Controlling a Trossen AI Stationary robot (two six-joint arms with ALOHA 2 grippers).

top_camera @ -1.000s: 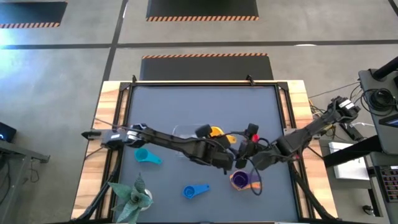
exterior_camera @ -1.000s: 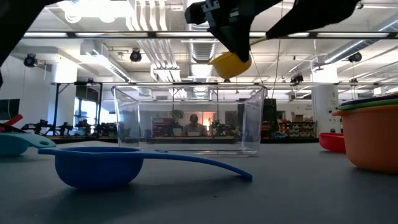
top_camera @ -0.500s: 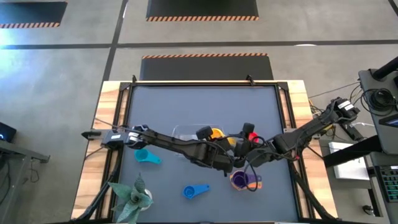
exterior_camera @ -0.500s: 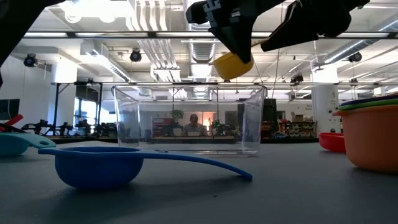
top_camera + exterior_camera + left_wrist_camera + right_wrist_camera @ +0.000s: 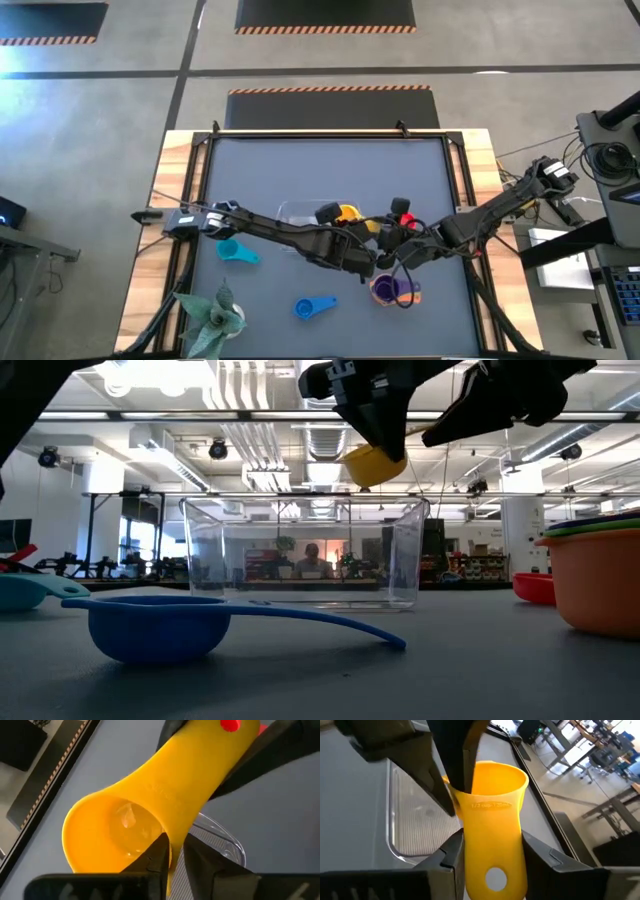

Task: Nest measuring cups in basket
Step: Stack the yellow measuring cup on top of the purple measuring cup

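Note:
The yellow measuring cup (image 5: 347, 213) hangs in the air over the right end of the clear basket (image 5: 300, 215), above its rim in the low view (image 5: 372, 463). My left gripper (image 5: 177, 857) is shut on the cup's wall. My right gripper (image 5: 492, 855) reaches in from the table's right and is shut on the cup's handle. The basket stands flat on the mat. My left gripper pinches the cup's wall at the rim (image 5: 171, 851), one finger (image 5: 157, 852) inside the bowl and one outside, coming from above. The cup hangs clear of the basket, tilted. My right gripper pinches the flat handle by its two side edges (image 5: 517, 852), near the free end with the hole. Its fingers (image 5: 454, 854) lie along the handle, pointing toward the bowl.
A teal cup (image 5: 235, 250) and a blue cup (image 5: 315, 306) lie on the mat near the front left. A stack with a purple and an orange cup (image 5: 390, 290) stands under the right arm. A red cup (image 5: 405, 215) lies beside it. A green plant (image 5: 210, 320) stands at the near left corner.
My right gripper was already at the yellow cup's handle, and its fingers have shut on it. The cup and my left gripper have stayed where they were over the basket.

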